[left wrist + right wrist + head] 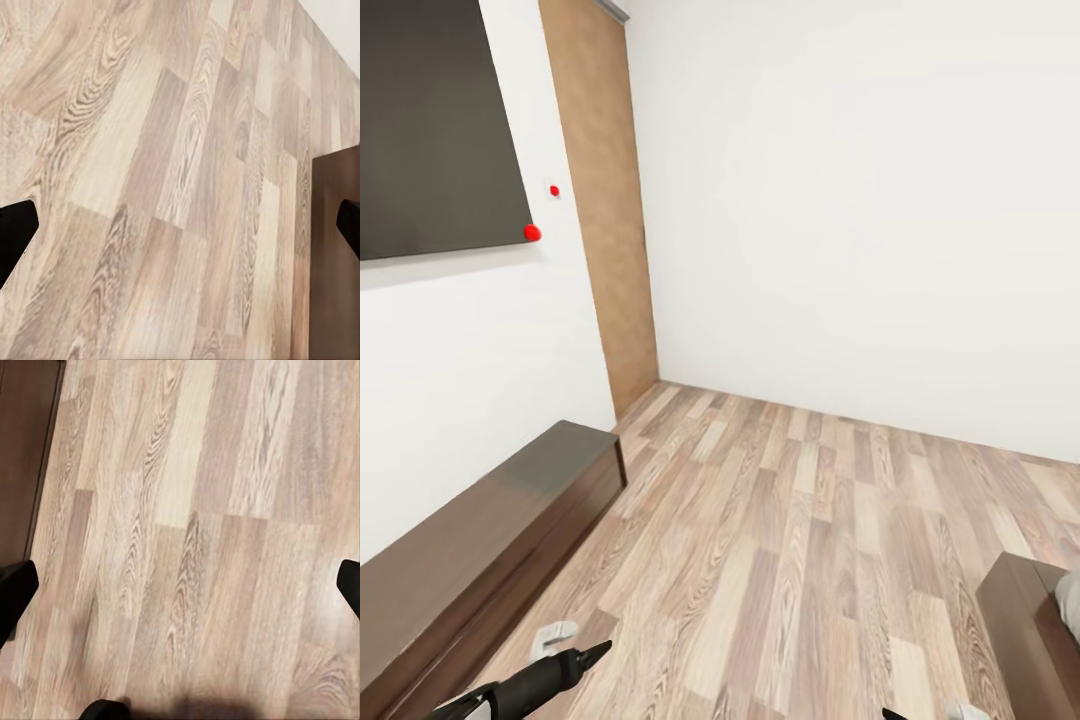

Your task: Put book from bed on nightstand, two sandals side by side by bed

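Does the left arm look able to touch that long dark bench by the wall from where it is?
Probably yes. The bench runs along the wall on the robot's left, close beside the left arm, and only bare wood floor lies between them. The left jaws are spread open, holding nothing.

The bedroom shows as a corner of white-painted walls (840,200) meeting over a wood-plank floor (780,540) in mixed pale and mid-brown boards with strong grain. At the lower right edge of the head view stands the corner of the large low bed's dark brown wooden frame (1025,625), with a sliver of its plain light grey mattress cover (1068,600) lying on top (only this one corner falls inside the picture, cut off by the edge). The frame rests directly on the planks, well apart from the far wall, its top face level and its side faces upright.
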Motion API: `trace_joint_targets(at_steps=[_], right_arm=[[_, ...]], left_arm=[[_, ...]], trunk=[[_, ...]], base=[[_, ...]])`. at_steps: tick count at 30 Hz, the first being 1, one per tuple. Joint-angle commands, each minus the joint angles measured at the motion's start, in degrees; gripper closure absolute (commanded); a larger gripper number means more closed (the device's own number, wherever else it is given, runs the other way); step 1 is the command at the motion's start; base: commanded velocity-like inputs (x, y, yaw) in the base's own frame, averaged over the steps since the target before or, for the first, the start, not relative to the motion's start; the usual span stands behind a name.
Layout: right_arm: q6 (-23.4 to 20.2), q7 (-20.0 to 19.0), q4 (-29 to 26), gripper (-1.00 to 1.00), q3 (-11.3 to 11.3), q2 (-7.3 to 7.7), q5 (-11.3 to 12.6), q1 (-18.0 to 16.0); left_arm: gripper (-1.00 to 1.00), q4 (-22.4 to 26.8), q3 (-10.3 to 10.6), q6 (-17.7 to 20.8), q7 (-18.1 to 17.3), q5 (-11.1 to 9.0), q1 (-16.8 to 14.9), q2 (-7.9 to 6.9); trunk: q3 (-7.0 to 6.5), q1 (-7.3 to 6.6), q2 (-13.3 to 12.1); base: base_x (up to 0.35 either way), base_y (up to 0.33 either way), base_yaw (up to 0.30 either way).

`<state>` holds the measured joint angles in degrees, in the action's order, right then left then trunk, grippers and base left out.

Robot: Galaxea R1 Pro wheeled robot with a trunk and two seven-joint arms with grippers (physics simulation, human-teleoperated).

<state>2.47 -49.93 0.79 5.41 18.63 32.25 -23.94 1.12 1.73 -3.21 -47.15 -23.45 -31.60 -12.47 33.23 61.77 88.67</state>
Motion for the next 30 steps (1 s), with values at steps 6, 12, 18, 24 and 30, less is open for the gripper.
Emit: trace_joint_targets(at_steps=[6,12,18,24,30], right_arm=[[0.26,-0.17,0.09,-1.00,0.48,0.03,0.36,-0.06],[0.26,-0.15,0.11,-1.00,0.48,0.02,0.33,-0.06],[0.26,-0.14,0.09,-1.00,0.48,0.01,0.28,-0.06],[0.26,-0.11,0.09,-1.00,0.48,0.03,0.28,-0.06],[0.26,-0.16,0.09,-1.00,0.48,0.01,0.27,-0.06]], left_arm=[[-1.00,-0.10,0.20,-0.34,-0.13,-0.12,-0.04,-0.01],[-1.00,-0.08,0.15,-0.30,-0.14,-0.18,-0.04,-0.05],[-1.00,-0.06,0.12,-0.30,-0.12,-0.19,-0.04,-0.10],[-1.00,-0.08,0.11,-0.25,-0.16,-0.19,-0.04,-0.10],[-1.00,-0.08,0.11,-0.16,-0.05,-0.19,-0.04,-0.10]], trunk=[[0.09,0.03,0.03],[0.25,0.03,0.03],[0.27,0.03,0.03],[0.28,0.03,0.03],[0.29,0.03,0.03]], base=[[0.328,0.000,-0.033],[0.328,0.000,-0.141],[0.328,0.000,-0.033],[0.328,0.000,-0.195],[0.328,0.000,-0.050]])
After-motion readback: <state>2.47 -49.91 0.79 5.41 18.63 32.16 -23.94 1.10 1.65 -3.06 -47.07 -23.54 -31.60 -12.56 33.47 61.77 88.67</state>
